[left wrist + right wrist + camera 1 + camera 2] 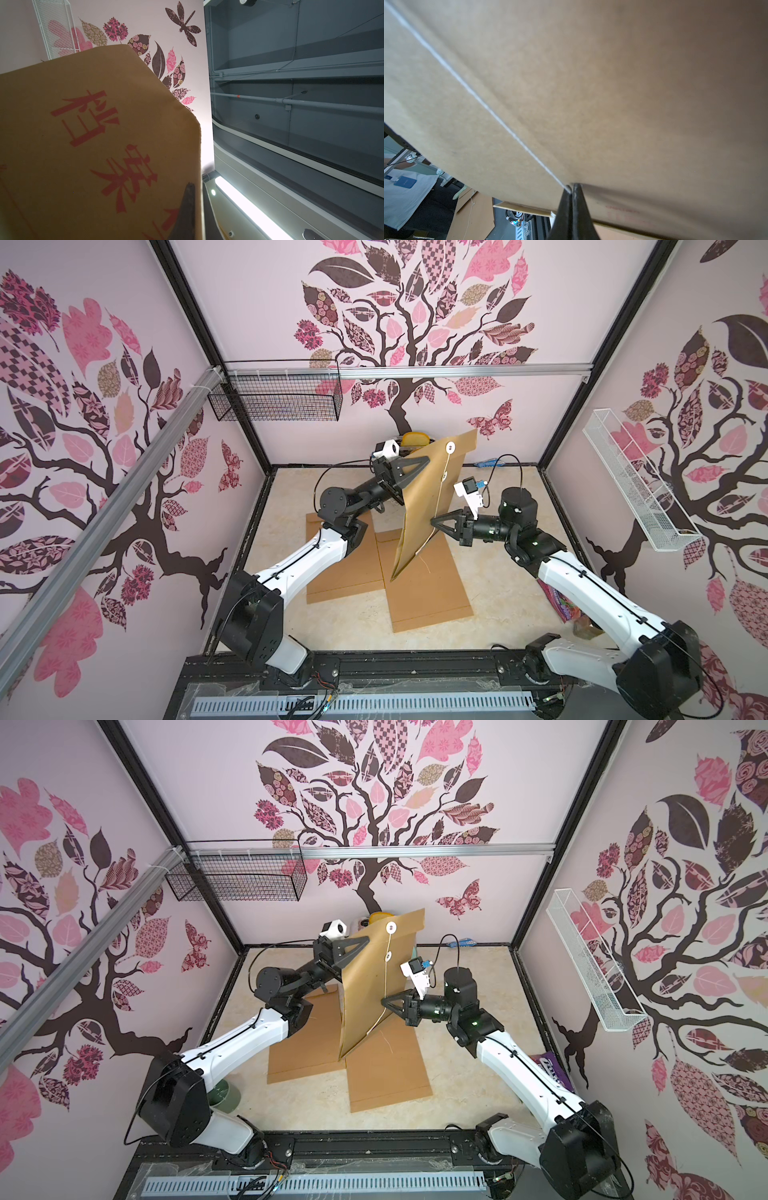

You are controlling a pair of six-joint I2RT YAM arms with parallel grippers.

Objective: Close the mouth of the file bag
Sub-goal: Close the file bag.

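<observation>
Pink-and-brown tree decals (399,323) cover the pale walls in both top views. A black wire basket (276,396) hangs at upper left under a silver aluminium rail (457,372), and a white mesh basket (631,481) is fixed at right. Two flat brown paper envelopes (345,572) lie overlapping at the centre of the beige marbled tabletop (498,593). A small blue packet (488,463) rests by the back wall, a purple wrapper (548,1067) at the right edge, and a pale green cup (226,1094) at lower left. A grey slotted cable duct (361,703) runs along the bottom.
</observation>
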